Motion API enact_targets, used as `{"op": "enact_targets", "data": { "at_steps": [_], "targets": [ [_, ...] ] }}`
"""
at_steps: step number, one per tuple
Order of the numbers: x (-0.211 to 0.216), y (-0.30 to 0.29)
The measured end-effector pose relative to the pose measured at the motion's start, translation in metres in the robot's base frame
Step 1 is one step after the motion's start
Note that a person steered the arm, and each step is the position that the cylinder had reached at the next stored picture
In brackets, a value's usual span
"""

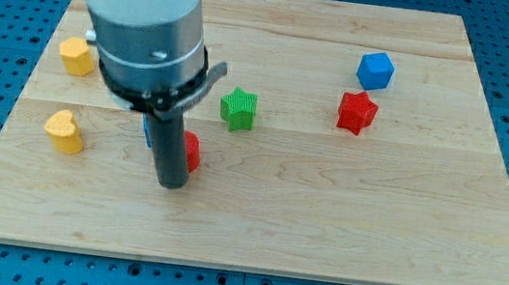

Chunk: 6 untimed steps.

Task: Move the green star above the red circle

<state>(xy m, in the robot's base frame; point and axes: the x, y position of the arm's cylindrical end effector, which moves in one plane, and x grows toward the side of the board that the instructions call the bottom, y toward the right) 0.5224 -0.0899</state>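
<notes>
The green star lies on the wooden board, left of centre. The red circle is mostly hidden behind my rod; only its right edge shows, below and left of the star. My tip rests on the board just below and left of the red circle, touching or nearly touching it. The star is a short way up and right of my tip, apart from it.
A blue block is almost fully hidden behind the rod. A yellow block and a yellow heart lie at the view's left. A blue cube and a red star lie at the upper right.
</notes>
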Motion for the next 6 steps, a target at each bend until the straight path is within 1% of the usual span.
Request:
{"op": "enact_targets", "data": {
  "at_steps": [1, 2, 3, 4, 5, 6],
  "targets": [
    [-0.001, -0.008],
    [0.022, 0.076],
    [-0.062, 0.124],
    [-0.107, 0.097],
    [-0.105, 0.07],
    [-0.088, 0.033]
  ]
}}
